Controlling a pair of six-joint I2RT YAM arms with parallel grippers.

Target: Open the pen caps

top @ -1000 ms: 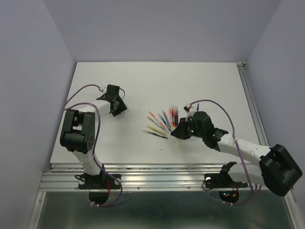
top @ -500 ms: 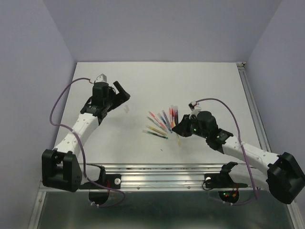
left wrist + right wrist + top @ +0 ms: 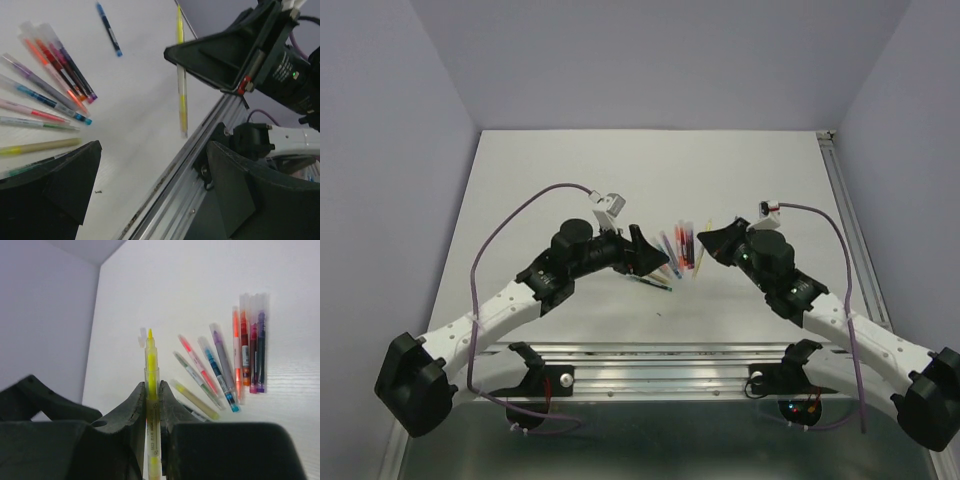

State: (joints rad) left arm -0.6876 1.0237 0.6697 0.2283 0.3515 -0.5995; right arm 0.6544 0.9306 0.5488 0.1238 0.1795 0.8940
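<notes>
The left gripper (image 3: pixel 154 147) has swung in just left of the fan of coloured capped pens (image 3: pixel 670 248), jaws wide and empty. Right of the fan, the right gripper (image 3: pixel 151 400) clamps the thin yellow pen (image 3: pixel 151 365), tip bare. Its small pale translucent cap (image 3: pixel 143 337) lies left of the fan. For the next pen, pull 1 cap straight along its axis.

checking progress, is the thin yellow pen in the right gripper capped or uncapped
Uncapped: the thin yellow pen clamped in the right gripper shows a bare pointed nib in the right wrist view.
</notes>
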